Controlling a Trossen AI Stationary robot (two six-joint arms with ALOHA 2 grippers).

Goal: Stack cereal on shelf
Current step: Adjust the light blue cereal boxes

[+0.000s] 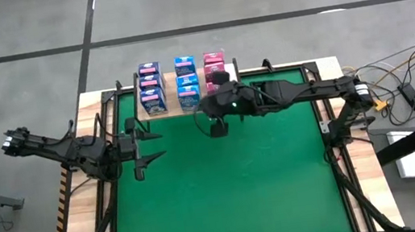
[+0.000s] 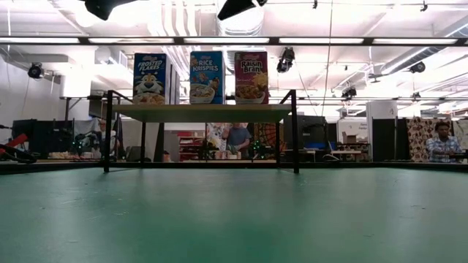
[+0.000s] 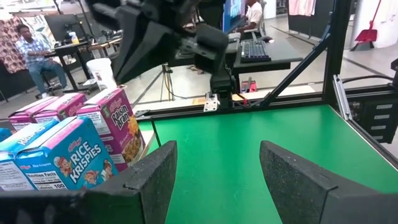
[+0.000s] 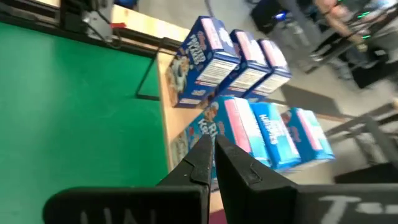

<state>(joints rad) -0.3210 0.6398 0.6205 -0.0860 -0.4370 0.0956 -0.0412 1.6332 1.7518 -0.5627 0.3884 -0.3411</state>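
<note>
Right gripper (image 1: 218, 127): we are seeing it clenched, empty, hovering just before the small cardboard cereal boxes (image 1: 186, 81).
Boxes: standing in three rows on the light wooden shelf (image 1: 129, 104).
Left gripper (image 1: 149, 146): waiting spread apart, leftward.

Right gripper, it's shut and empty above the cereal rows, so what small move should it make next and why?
Probably move the right gripper forward over the blue middle row. Its fingers are shut on nothing, and the three rows of cereal boxes already stand on the shelf, with no loose box in view. The left gripper waits open.
</note>
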